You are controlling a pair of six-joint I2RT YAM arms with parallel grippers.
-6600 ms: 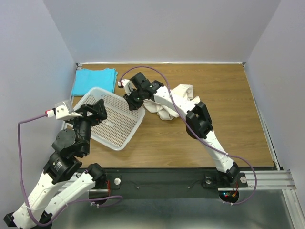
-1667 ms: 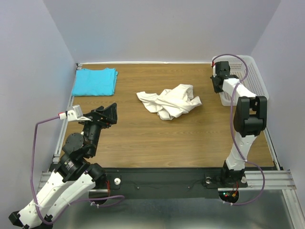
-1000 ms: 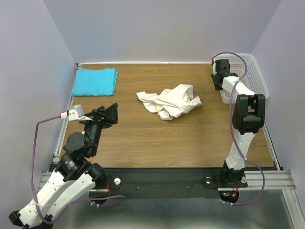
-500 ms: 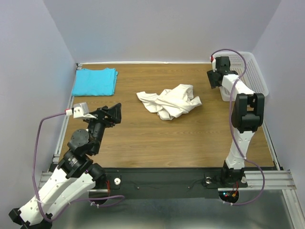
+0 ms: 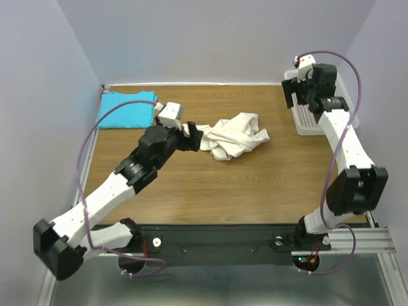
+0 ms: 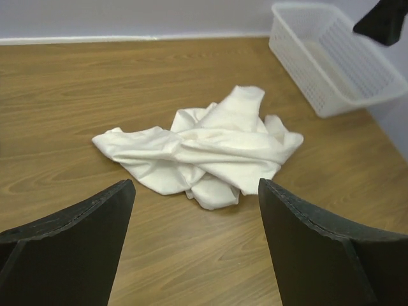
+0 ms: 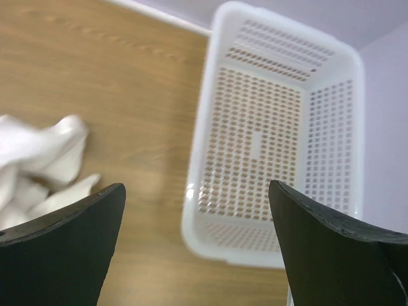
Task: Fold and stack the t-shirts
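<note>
A robotics lab test cell is shown. A wood-grain table [image 5: 255, 185] is boxed in by plain pale walls [image 5: 217, 38] on three sides. A left arm [image 5: 115, 191] and a right arm [image 5: 341, 137], both white, are mounted on a black plate [image 5: 217, 239] and an aluminium rail [image 5: 363, 237]. Purple cables [image 5: 81, 166] are looped from the wrists, and a lit board [image 5: 306, 261] is seen below. A white shirt [image 5: 233, 135], a blue shirt [image 5: 127, 109] and a basket [image 5: 306, 121] are laid on the table.

The cream-white t-shirt [image 6: 204, 150] is soft matt cloth, the table [image 6: 95, 76] smooth wood-grain, the basket [image 7: 255, 146] glossy perforated white plastic.
</note>
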